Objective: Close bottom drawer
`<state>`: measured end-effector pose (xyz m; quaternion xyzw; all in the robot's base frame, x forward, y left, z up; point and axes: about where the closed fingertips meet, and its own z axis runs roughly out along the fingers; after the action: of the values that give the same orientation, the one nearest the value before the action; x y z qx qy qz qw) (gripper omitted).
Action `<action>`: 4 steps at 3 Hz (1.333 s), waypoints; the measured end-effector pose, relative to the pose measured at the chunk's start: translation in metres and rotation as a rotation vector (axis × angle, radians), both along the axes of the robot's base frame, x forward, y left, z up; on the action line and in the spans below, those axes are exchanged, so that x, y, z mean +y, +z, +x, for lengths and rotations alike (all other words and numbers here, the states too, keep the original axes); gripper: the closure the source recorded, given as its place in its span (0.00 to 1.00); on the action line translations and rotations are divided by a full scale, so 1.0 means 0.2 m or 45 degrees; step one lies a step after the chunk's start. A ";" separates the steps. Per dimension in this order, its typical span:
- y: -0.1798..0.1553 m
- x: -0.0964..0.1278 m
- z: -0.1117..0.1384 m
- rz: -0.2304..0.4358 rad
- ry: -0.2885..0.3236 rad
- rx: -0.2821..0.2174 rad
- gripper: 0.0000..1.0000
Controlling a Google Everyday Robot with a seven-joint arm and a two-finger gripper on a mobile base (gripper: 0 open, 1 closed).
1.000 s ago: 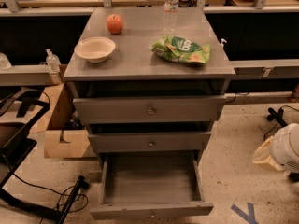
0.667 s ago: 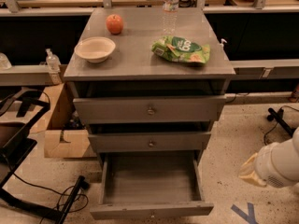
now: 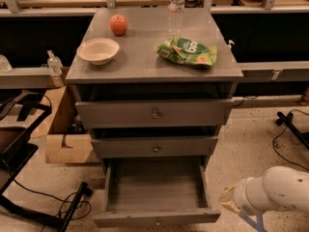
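Note:
The bottom drawer (image 3: 154, 190) is the lowest of three grey drawers and stands pulled far out, its shallow box empty. Its front panel (image 3: 157, 218) runs along the bottom edge of the view, the knob barely showing. The two drawers above, top (image 3: 154, 113) and middle (image 3: 155, 147), are nearly shut. My white arm (image 3: 270, 190) comes in from the lower right, its near end beside the drawer's right front corner. The gripper itself shows, shut; it is the tan part at the end of the rounded arm link.
On the cabinet top (image 3: 145, 62) are an apple (image 3: 118, 24), a bowl (image 3: 98, 50), a green chip bag (image 3: 187, 51) and a water bottle (image 3: 176, 3). A cardboard box (image 3: 65, 139) and black frame (image 3: 19, 158) with cables stand left. Cables lie right.
My arm has moved left and down across the lower right, from the right edge toward the open bottom drawer's right front corner. The drawers have not moved.

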<state>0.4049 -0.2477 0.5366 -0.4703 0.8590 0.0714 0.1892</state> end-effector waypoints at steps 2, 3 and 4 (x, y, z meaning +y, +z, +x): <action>-0.46 0.29 -0.09 0.129 -0.047 0.052 1.00; -0.50 0.31 -0.11 0.126 -0.044 0.067 1.00; -0.70 0.38 -0.15 0.101 -0.038 0.125 1.00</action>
<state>0.3758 -0.1720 0.3962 -0.4456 0.8706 0.1254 0.1666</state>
